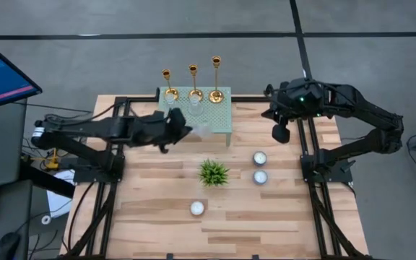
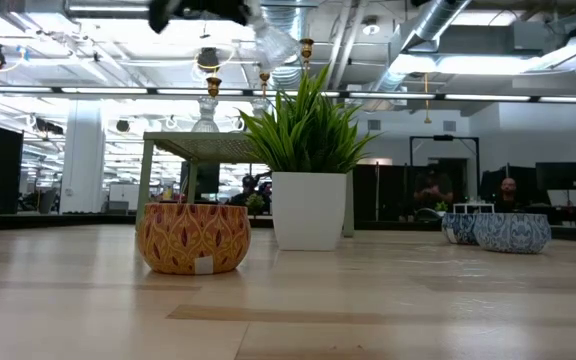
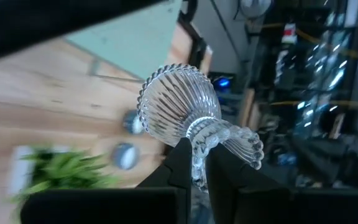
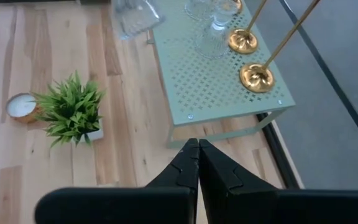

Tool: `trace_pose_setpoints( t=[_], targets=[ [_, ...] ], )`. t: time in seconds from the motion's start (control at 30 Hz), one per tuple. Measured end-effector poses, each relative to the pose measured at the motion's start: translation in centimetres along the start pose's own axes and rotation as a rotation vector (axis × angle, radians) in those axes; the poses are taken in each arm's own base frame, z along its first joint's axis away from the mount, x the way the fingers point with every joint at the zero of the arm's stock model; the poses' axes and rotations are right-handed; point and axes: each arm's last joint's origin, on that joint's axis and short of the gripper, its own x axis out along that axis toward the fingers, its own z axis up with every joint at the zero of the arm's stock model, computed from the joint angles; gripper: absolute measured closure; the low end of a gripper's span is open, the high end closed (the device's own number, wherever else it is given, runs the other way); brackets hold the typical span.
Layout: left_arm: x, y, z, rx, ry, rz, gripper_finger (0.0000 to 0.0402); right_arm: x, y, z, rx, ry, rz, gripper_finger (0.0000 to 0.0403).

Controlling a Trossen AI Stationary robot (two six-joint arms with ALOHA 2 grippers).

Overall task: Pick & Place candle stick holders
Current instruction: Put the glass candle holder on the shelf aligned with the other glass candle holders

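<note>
Ribbed clear glass was what your left gripper (image 3: pixel 194 163) had hold of: a fluted glass holder (image 3: pixel 188 115) with a beaded rim, a scalloped foot and a narrow waist, pinched at that waist between fingers nearly closed, and carried tilted on its side above the wooden tabletop (image 1: pixel 157 217) just off the middle of the shelf's front edge. That shelf was pale green perforated metal on thin legs, standing at the tabletop's far edge. On its back edge you had the three candle stick holders (image 1: pixel 193 83) in a row, slim polished gold with round flared bases, thin stems and small cups, none of them touched by either gripper. Two more clear glass pieces (image 4: pixel 213 28) stood on the shelf in front of them; their outlines blurred into the perforations, so their exact form was hard to make out. Your left arm reached in level from the tabletop's left edge. Your right gripper (image 4: pixel 198 152) was shut with nothing in it, hanging over the far right part of the tabletop, well clear of the shelf. A small spiky green plant (image 1: pixel 213 172) in a white pot sat mid-table, with three tealights in patterned bowls (image 1: pixel 260 167) near it.
</note>
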Motion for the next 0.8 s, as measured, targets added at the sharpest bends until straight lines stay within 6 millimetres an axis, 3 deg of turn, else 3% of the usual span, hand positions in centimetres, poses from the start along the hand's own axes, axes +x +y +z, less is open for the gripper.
trace_pose_setpoints(
  t=[0.2,0.43,0.8],
  targets=[
    [3.3,-0.3,0.5,-0.085,-0.041,-0.024,0.0378,0.0,-0.3,0.1,-0.003,-0.012,-0.012,0.0403],
    [6.5,0.6,0.7,-0.145,-0.054,0.043,0.0378,0.0,-0.3,0.6,-0.042,-0.06,-0.015,0.0403],
    [7.5,0.3,2.5,-0.166,-0.123,0.029,0.0378,0.0,-0.3,0.6,-0.049,-0.063,-0.015,0.0403]
  ],
)
